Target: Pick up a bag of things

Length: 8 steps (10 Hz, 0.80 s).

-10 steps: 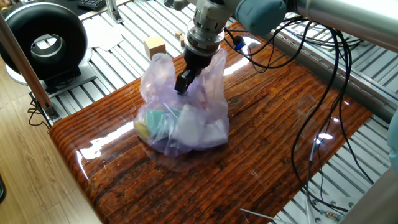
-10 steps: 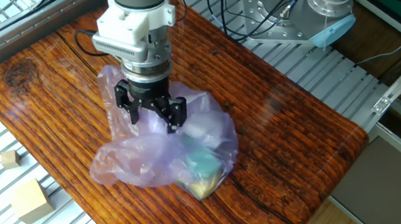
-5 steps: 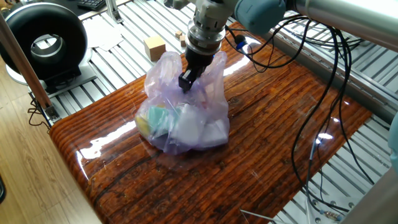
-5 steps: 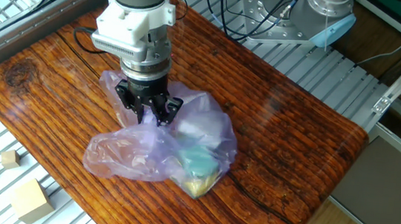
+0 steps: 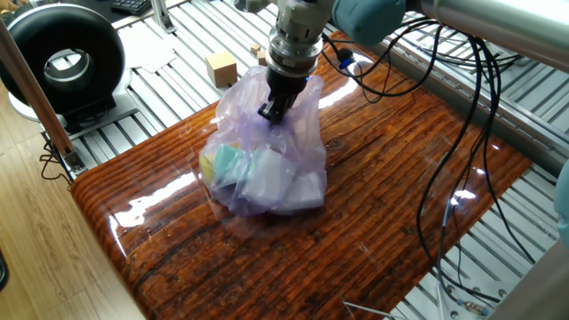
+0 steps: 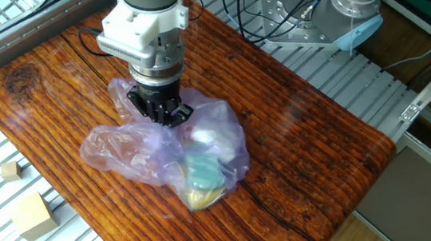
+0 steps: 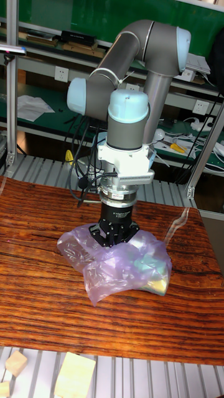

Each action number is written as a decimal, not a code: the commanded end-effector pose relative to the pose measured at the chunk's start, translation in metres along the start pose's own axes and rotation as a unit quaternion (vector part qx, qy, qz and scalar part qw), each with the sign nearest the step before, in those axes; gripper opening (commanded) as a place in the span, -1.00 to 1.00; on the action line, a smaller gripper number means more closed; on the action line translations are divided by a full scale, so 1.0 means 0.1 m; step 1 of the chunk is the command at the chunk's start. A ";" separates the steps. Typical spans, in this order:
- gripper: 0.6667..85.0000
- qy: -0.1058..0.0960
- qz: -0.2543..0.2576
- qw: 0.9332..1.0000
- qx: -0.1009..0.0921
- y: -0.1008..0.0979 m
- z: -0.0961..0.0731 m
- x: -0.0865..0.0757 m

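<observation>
The bag [image 5: 267, 164] is crinkly, pale-lavender and translucent, and rests on the glossy wooden table [image 5: 373, 222]. Through it I see the things: a teal item [image 5: 229, 162], a yellow one [image 5: 207, 165] and white ones [image 5: 271, 185]. My gripper [image 5: 271, 111] points straight down at the bag's top and is shut on a bunch of the plastic. In the other fixed view the gripper [image 6: 164, 115] pinches the bag [image 6: 156, 150] at its upper edge, with teal [image 6: 202, 167] and yellow [image 6: 198, 197] showing. The tall fixed view shows the gripper [image 7: 114, 241] sunk into the bag [image 7: 121, 267].
A tan wooden block [image 5: 221, 67] sits on the metal slats beyond the table, also seen as the block [image 6: 33, 215] near small wooden cubes [image 6: 10, 169]. A black ring-shaped device [image 5: 62, 58] stands at the left. Cables [image 5: 462, 133] hang at the right.
The fingers have closed from open onto the bag's top plastic. The gripper has bunched the bag under it.
</observation>
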State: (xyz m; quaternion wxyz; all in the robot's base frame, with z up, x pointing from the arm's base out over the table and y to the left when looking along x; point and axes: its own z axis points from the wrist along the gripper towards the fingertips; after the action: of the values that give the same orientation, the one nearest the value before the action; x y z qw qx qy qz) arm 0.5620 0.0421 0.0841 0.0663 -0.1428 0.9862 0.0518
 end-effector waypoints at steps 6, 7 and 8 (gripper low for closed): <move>-0.99 0.000 -0.012 1.000 0.014 -0.09 -0.42 -0.14; -0.99 0.000 -0.013 1.000 0.015 -0.09 -0.48 -0.15; -0.99 0.000 -0.013 1.000 0.017 -0.08 -0.54 -0.17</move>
State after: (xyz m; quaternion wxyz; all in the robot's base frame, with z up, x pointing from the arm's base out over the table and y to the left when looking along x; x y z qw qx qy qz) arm 0.5715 0.0323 0.1226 0.0670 -0.1545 0.9852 0.0335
